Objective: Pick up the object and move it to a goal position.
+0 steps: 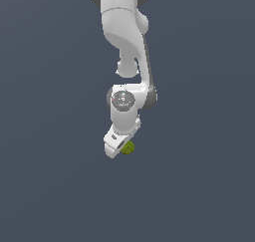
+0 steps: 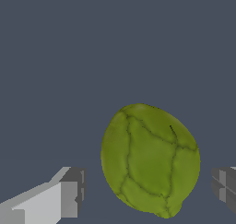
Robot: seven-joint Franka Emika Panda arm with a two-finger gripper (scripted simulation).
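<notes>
The object is a lumpy yellow-green blob with dark creases, and it fills much of the wrist view. It sits between my two fingertips, with a gap on each side: one finger on one side and the other finger at the frame's edge. My gripper is open around it. In the exterior view the object peeks out beside the white gripper, which is low over the grey floor and hides a small part of it.
The white arm comes down from the top of the exterior view. A plain dark grey surface lies all around.
</notes>
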